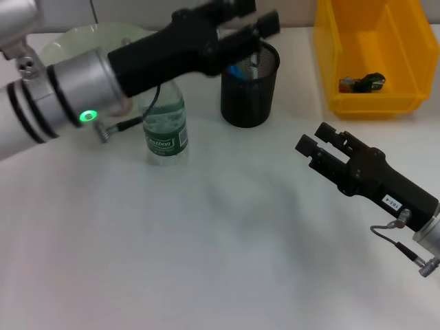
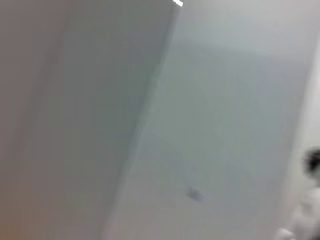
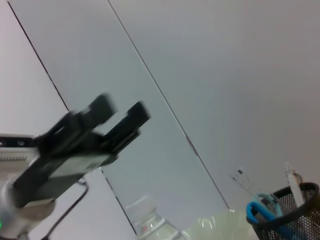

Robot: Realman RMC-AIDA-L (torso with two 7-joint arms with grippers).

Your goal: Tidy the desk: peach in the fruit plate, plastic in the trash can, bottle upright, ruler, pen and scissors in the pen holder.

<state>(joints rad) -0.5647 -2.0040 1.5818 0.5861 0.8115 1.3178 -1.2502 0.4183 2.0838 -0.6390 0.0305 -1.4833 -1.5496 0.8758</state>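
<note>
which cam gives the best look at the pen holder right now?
Head view. The black mesh pen holder shows almost whole on the table, with only its rim partly behind the left tool above it. The right wrist view catches just a corner of it, with blue scissors inside. The left wrist view doesn't show it.

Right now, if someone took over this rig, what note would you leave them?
Left gripper: fingers apart, nothing held, above the pen holder.
Right gripper: open, empty, hovering over the desk's right side.
Bottle: upright, beside the holder.
Scissors: blue handles in the holder, with a clear, ruler-like strip.
Fruit plate: behind the left arm; peach not visible.
Yellow bin: holds some scrap.
Left: confirm peach and pen.
</note>
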